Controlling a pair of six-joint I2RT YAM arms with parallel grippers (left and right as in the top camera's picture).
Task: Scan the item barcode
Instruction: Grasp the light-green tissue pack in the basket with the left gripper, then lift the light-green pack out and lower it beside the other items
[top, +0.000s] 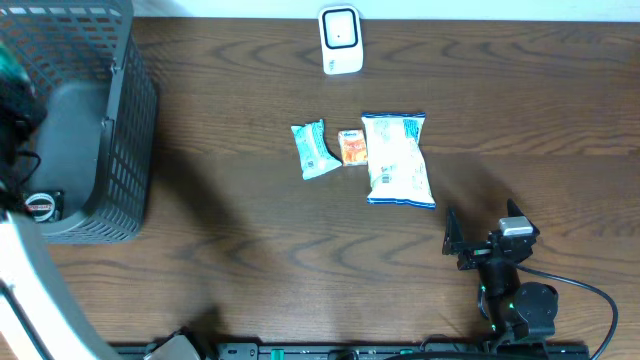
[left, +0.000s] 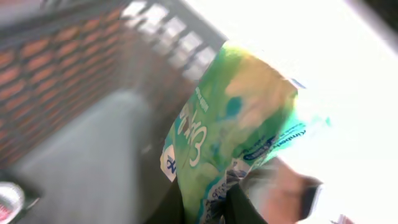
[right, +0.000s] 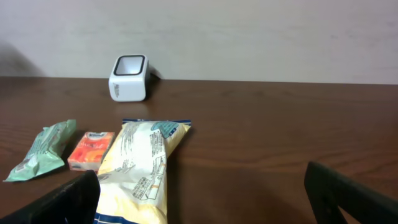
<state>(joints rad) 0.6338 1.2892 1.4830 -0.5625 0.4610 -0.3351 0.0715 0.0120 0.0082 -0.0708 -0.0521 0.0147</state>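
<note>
A: Where is the green packet (left: 230, 124) sitting in your view?
B: You are seeing it hanging over the basket (top: 125, 150) at the table's left edge; the left gripper (left: 208, 205) is pinching one end of it.
A: And the right gripper (right: 208, 196)?
B: Its fingers are standing spread wide near the table's front right corner, facing the scanner (top: 340, 40) at the far edge.

Left-wrist view blurred, overexposed (elsewhere well lit, sharp).

snack bag (top: 398, 160) (mid-table) doesn't block path to scanner (top: 340, 40)
</note>
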